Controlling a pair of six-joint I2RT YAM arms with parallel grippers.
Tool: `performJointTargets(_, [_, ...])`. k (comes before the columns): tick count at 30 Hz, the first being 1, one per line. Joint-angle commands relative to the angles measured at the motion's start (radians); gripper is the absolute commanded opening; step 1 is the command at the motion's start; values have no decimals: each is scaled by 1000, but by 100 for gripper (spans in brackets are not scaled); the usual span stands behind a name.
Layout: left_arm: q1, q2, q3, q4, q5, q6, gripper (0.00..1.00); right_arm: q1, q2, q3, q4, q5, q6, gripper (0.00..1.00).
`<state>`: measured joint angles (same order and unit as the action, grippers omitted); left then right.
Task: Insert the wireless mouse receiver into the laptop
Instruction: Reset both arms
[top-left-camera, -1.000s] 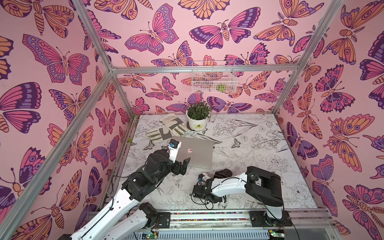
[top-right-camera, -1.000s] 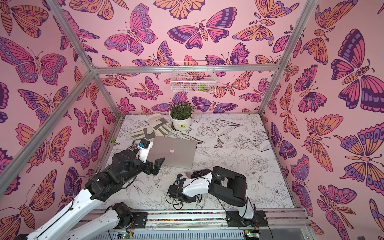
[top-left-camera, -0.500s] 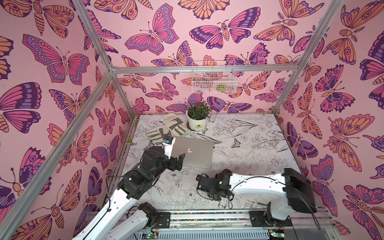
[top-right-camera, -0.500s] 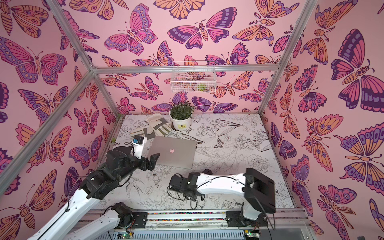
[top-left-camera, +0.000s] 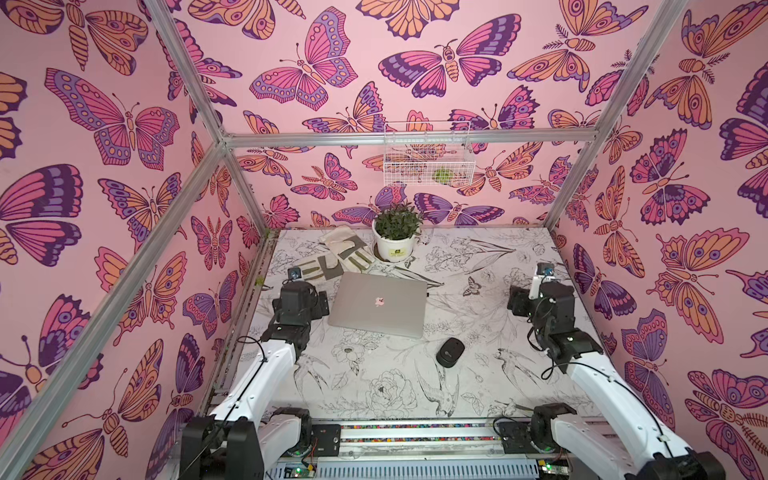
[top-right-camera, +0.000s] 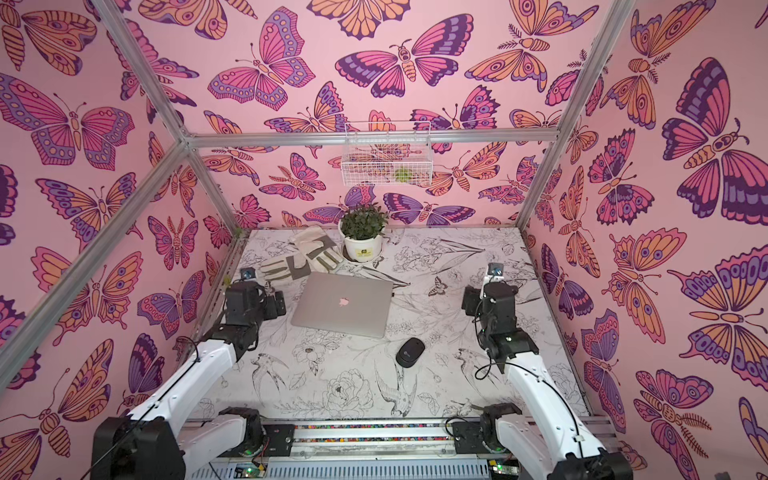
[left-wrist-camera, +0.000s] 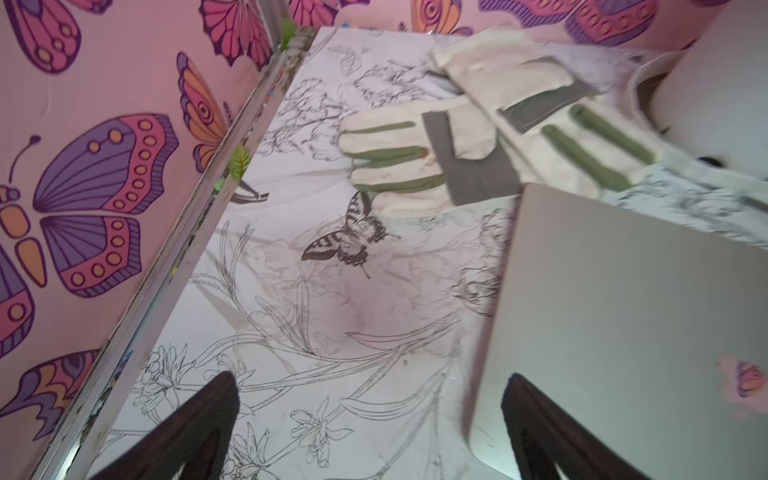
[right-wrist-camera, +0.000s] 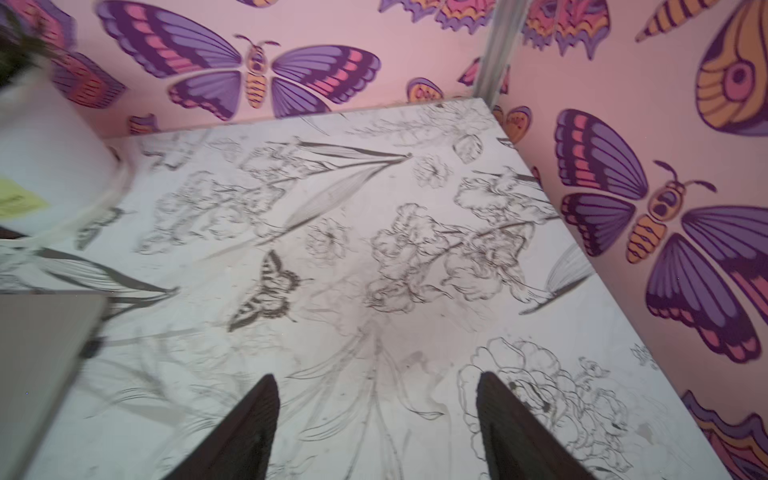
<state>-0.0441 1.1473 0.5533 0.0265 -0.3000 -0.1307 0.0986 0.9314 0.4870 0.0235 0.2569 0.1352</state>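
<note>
Both arms have pulled back from the middle of the worktop (top-left-camera: 478, 374). The left arm (top-left-camera: 270, 365) has left the laptop's near-left edge and now hangs just beside it. The right arm (top-left-camera: 582, 374) has swung from the mouse out towards the right wall. Each arm's jaws stand spread with nothing between them, as both wrist views show.

In both top views the laptop (top-left-camera: 365, 320) lies shut and flat, and a tiny dark stub, which I take for the wireless mouse receiver (top-left-camera: 427, 294), juts from its right edge near the far corner. The right wrist view shows the same dark nub (right-wrist-camera: 89, 347), though blurred. How deep it sits cannot be told.

If it is only half seated, a brush from the right arm could tilt or dislodge it. The laptop shell looks smooth, matt silver metal with rounded corners, so a sideways push might slide it over the printed sheet towards the gloves (top-left-camera: 340, 259).

The mouse (top-left-camera: 450, 351) is a black oval, low and rounded, lying apart from the laptop's near-right corner. The gloves are cream cloth with green and grey patches. The plant pot (top-left-camera: 395, 249) is round, white and smooth.
</note>
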Motion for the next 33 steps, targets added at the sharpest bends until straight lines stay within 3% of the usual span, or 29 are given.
performJointTargets(1, [15, 56, -76, 338, -23, 37, 100, -8, 30, -76, 279, 70, -72, 75])
performJointTargets(7, [18, 280, -158, 731, 12, 86, 100, -14, 255, -179, 649, 65, -87, 75])
performJointTargets(9, [29, 352, -175, 824, 88, 106, 100, -23, 366, -176, 765, 49, -93, 75])
performJointTargets(12, [33, 403, -191, 900, 192, 141, 100, -56, 464, -141, 790, -74, -82, 74])
performJointTargets(15, [57, 395, -174, 847, 245, 127, 100, -64, 621, -171, 1035, -130, -94, 76])
performJointTargets(16, [62, 401, -179, 867, 254, 128, 100, -64, 611, -148, 973, -138, -97, 77])
performJointTargets(17, [62, 402, -181, 872, 255, 128, 100, -67, 572, -81, 771, -140, -92, 78])
performJointTargets(20, [63, 399, -177, 861, 254, 128, 100, -104, 613, -108, 898, -205, -67, 99])
performJointTargets(22, [62, 396, -183, 870, 253, 129, 100, -105, 565, -68, 734, -210, -75, 99])
performJointTargets(25, [63, 395, -183, 869, 253, 131, 100, -105, 605, -107, 883, -211, -71, 99])
performJointTargets(29, [63, 394, -184, 868, 254, 131, 100, -105, 570, -76, 762, -220, -82, 99])
performJointTargets(33, [63, 395, -184, 872, 254, 131, 100, -103, 579, -81, 789, -222, -82, 99])
